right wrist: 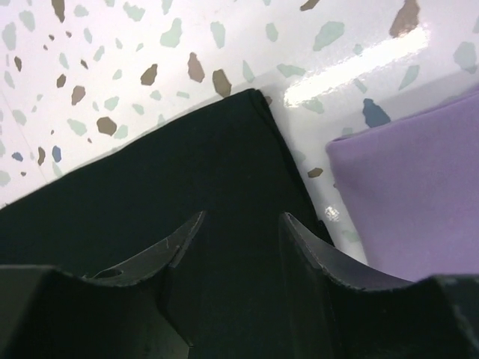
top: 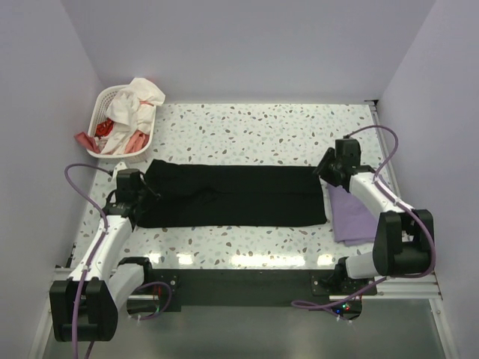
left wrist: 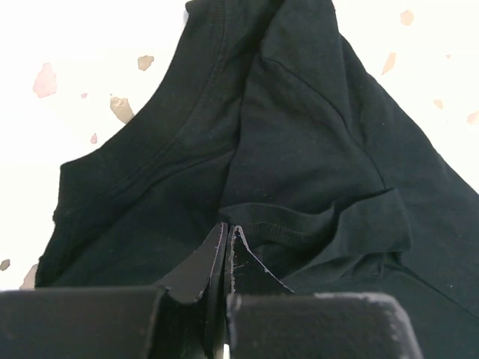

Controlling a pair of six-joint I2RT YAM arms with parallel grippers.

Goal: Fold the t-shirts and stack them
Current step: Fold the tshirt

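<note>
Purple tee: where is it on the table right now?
Top view: the folded purple tee lies at the table's right edge, partly under the right arm, just beyond the black tee's right end.

No text, label, brand, number or sign can be read on the black tee (top: 232, 196), purple tee (top: 352, 217), basket (top: 99, 107) or tabletop (top: 262, 127).

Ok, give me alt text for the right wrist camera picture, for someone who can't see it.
The right gripper hangs open over a corner of the black t-shirt, spread flat on the speckled table. A purple t-shirt lies at the picture's right edge.
</note>
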